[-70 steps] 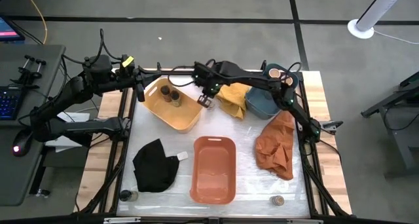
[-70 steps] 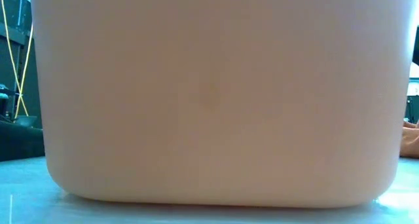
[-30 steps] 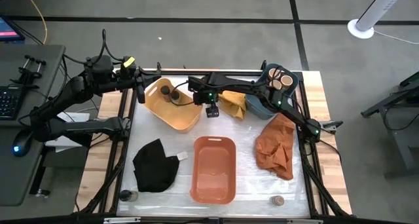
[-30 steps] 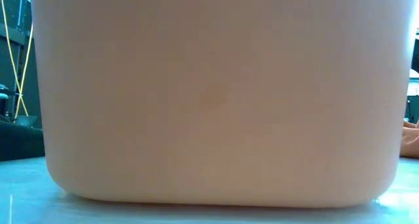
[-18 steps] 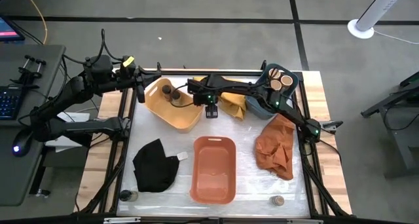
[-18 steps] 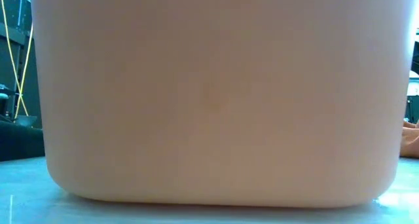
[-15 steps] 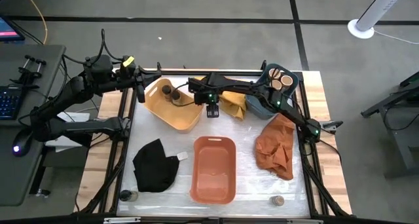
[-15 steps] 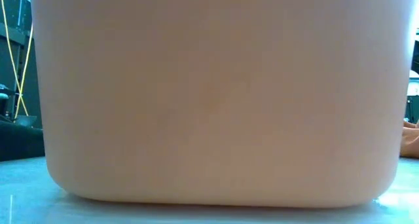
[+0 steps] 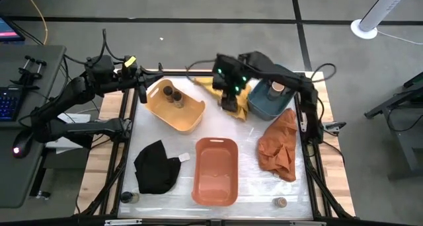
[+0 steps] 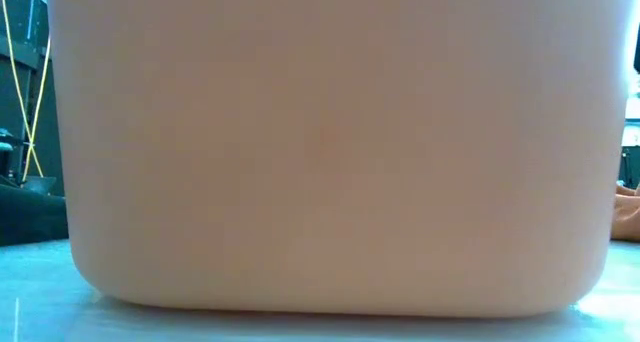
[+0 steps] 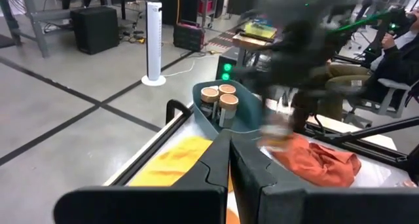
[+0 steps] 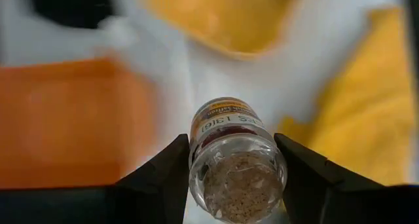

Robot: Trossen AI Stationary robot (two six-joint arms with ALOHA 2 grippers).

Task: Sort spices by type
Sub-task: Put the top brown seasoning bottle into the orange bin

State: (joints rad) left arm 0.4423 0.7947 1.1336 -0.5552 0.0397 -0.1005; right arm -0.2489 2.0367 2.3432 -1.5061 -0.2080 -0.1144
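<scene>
Right claw (image 12: 237, 185) clenches a clear jar (image 12: 237, 164) between its two fingers, cap end pointing away from the wrist. In the high view that claw (image 9: 229, 102) hangs above the yellow cloth (image 9: 239, 104) in the upper middle of the frame, between the yellow tub (image 9: 193, 113) to its left and the blue tub (image 9: 261, 106) to its right.

Two dark jars (image 9: 172, 94) already sit in the yellow tub, and tan-topped jars (image 11: 218, 95) stand in the blue tub. Two strays remain at the bottom edge: one at lower left (image 9: 126, 197), one at lower right (image 9: 281, 202).

The main risk is mis-sorting. The held jar looks clear with a reddish band, and I cannot tell its type for sure; dropped in the wrong tub, it spoils the sort. The glass is smooth and held only at its sides, so a fast swing could let it slip onto the tabletop (image 9: 264, 186) and roll. A low pass could also snag the cloth or clip a tub rim.

Left claw (image 11: 229, 178) is clenched empty at the upper left, idle.
</scene>
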